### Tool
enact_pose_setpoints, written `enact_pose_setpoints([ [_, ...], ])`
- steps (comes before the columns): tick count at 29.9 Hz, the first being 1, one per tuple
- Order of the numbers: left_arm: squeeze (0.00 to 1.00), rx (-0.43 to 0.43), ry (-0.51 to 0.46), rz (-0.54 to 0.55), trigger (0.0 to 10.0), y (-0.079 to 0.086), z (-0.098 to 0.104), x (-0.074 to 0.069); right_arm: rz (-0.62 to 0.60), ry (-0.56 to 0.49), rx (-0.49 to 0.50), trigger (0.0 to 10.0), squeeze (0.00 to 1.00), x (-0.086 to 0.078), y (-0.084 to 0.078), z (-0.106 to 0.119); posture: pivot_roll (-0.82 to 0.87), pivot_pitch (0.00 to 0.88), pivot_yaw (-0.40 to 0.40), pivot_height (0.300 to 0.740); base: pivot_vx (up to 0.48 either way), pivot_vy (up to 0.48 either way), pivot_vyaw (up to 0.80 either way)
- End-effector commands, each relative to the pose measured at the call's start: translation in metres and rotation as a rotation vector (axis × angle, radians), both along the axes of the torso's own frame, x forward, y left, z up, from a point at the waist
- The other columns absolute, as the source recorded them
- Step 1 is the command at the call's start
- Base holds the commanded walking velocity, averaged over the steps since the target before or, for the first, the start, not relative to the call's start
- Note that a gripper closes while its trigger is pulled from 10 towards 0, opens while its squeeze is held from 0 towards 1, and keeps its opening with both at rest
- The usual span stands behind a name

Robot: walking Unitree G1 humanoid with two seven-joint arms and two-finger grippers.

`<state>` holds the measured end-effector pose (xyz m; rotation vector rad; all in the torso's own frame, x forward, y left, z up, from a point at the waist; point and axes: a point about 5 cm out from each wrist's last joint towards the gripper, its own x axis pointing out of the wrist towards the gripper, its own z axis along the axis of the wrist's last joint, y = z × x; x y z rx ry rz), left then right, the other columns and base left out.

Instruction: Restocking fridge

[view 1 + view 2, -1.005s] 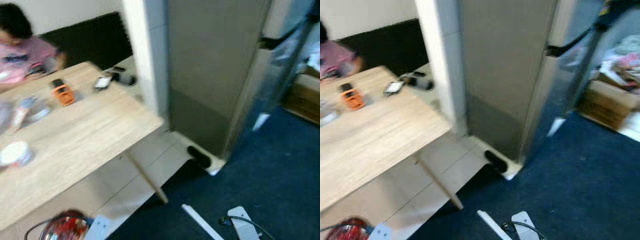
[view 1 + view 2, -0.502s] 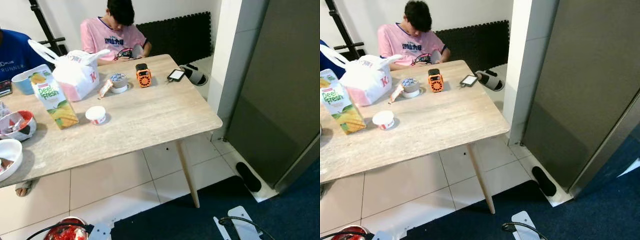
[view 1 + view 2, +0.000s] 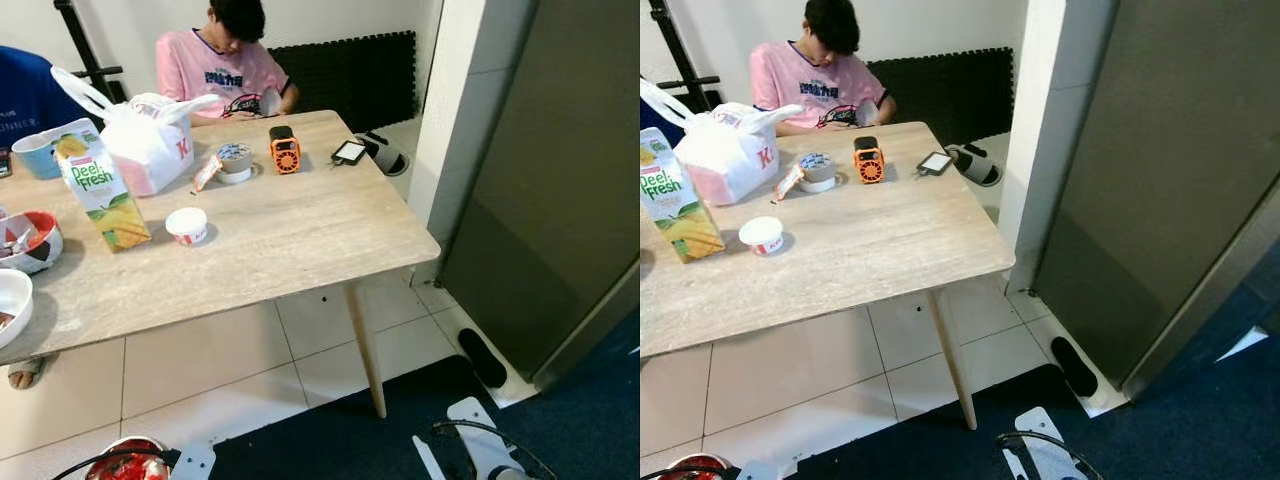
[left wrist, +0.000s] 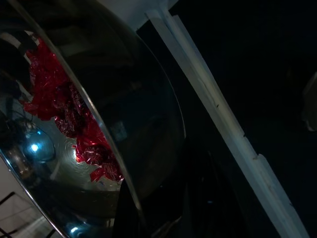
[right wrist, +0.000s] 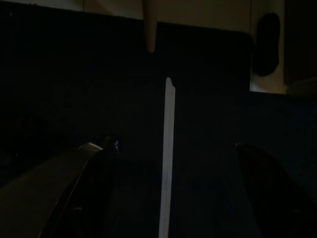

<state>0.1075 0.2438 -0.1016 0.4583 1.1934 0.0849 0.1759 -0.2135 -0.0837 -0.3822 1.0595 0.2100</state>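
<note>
Since half a second ago the camera has swung slightly, so the wooden table (image 3: 260, 240) sits a touch higher and further left in the eye views, while the things on it lie as they did. At the table's near edge, low down, the left gripper (image 4: 163, 218) holds a steel bowl (image 4: 84, 124) with red wrappers (image 4: 69, 119) inside, its dark fingers closed on the rim. The right gripper (image 5: 168, 163) hangs over the dark blue carpet (image 5: 208, 129) with its fingers spread wide, holding nothing. On the table stand a juice carton (image 3: 100, 185), a white plastic bag (image 3: 150, 140) and a small cup (image 3: 187, 225). Right of the table rises the grey fridge (image 3: 545, 180); behind the table sits a person in pink (image 3: 225, 70).
</note>
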Motion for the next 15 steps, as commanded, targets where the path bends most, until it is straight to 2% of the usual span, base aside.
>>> enact_pose_setpoints([
  [1, 0.0, -0.039, 0.023, -0.019, 10.0, -0.012, -0.004, -0.005, -0.014, -0.032, -0.002, 10.0, 0.0, 0.007, -0.003, 0.004, -0.04, 0.0, -0.011, 0.74, 0.0, 0.0, 0.0],
  [4, 0.0, -0.042, 0.034, -0.023, 10.0, -0.013, -0.005, -0.005, -0.041, -0.053, 0.003, 10.0, 0.0, 0.013, -0.006, 0.008, -0.04, 0.0, -0.016, 0.74, 0.0, 0.0, 0.0],
  [5, 0.0, -0.045, 0.032, -0.022, 10.0, -0.014, -0.005, -0.003, -0.063, -0.058, -0.002, 10.0, 0.0, 0.014, -0.01, 0.009, -0.02, 0.0, -0.052, 0.74, 0.0, 0.0, 0.0],
  [10, 0.0, -0.07, -0.001, 0.019, 10.0, -0.014, -0.003, 0.001, -0.06, -0.016, -0.018, 10.0, 0.0, 0.001, -0.015, 0.004, -0.03, 0.0, -0.046, 0.74, 0.0, 0.0, 0.0],
  [11, 0.0, -0.076, 0.04, 0.012, 10.0, -0.014, -0.006, -0.011, -0.064, -0.001, -0.016, 10.0, 0.0, -0.006, -0.015, 0.0, -0.04, 0.0, -0.036, 0.74, 0.0, -0.345, 0.0],
  [12, 0.0, -0.078, 0.057, 0.016, 10.0, -0.012, -0.007, -0.015, -0.068, 0.004, -0.013, 10.0, 0.0, -0.008, -0.014, -0.001, -0.04, 0.0, -0.035, 0.74, 0.0, -0.345, 0.0],
  [15, 0.0, -0.081, 0.066, 0.014, 10.0, -0.012, -0.007, -0.016, -0.061, 0.003, -0.009, 10.0, 0.0, -0.007, -0.012, -0.001, -0.05, 0.0, -0.03, 0.74, 0.0, -0.398, 0.0],
])
